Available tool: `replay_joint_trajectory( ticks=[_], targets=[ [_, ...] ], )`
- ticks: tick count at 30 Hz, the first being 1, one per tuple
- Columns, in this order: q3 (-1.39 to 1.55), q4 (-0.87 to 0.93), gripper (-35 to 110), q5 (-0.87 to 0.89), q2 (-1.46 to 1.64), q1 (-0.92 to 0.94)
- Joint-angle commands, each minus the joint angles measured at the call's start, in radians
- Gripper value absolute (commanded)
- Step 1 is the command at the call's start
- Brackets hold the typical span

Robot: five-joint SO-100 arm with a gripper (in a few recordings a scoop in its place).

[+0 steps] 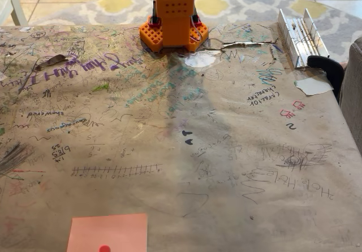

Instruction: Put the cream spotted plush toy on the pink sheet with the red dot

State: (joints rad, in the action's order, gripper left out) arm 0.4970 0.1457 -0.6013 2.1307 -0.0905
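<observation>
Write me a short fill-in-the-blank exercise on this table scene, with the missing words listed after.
1. The pink sheet with the red dot lies at the ____ edge of the fixed view.
2. The arm's base is coloured ____.
3. The brown paper covering the table is full of ____.
4. The red dot sits near the sheet's ____ edge in the picture.

Missing words: bottom; orange; scribbles; lower

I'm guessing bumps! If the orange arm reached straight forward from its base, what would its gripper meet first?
Likely nothing: only the scribbled table cover lies ahead of the orange base. The pink sheet with the red dot sits left of that line, I think.
</observation>
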Motion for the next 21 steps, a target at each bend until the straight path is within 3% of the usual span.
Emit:
replay_joint_trajectory(
  ticks=[1,3,6,14,21],
  targets=[
    [-0.403,0.264,18,-0.419,-0.568,0.037],
    [-0.436,0.313,29,-0.503,-0.744,0.175],
    [-0.414,0.242,32,-0.569,-0.923,0.29],
    [-0.034,-0.448,34,-0.827,-1.2,0.362],
    [0.339,-0.463,34,-0.81,-0.948,0.284]
  ],
)
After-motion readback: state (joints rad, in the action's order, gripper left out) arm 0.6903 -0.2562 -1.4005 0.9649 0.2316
